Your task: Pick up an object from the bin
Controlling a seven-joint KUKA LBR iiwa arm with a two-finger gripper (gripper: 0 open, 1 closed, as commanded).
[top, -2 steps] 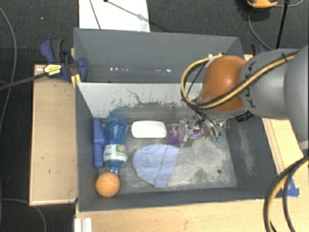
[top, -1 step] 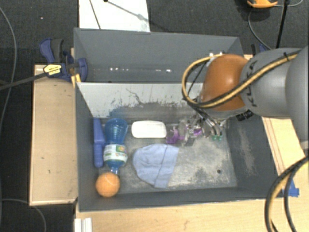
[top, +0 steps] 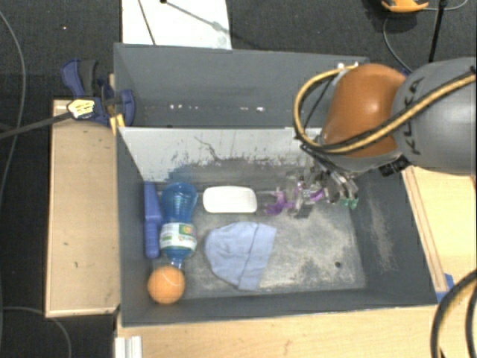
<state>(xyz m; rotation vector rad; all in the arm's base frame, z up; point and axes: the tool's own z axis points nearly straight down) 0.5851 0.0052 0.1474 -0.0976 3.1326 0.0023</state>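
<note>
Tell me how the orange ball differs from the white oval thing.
The orange ball is round; the white oval thing is longer and flatter. The ball sits in the near left corner, the white thing farther back near the middle. Both lie loose on the bin floor.

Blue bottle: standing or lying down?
Lying down: the blue bottle rests lengthwise on the bin floor, narrow end toward the orange ball.

Cam above bin (top: 238, 88), slightly oblique
</note>
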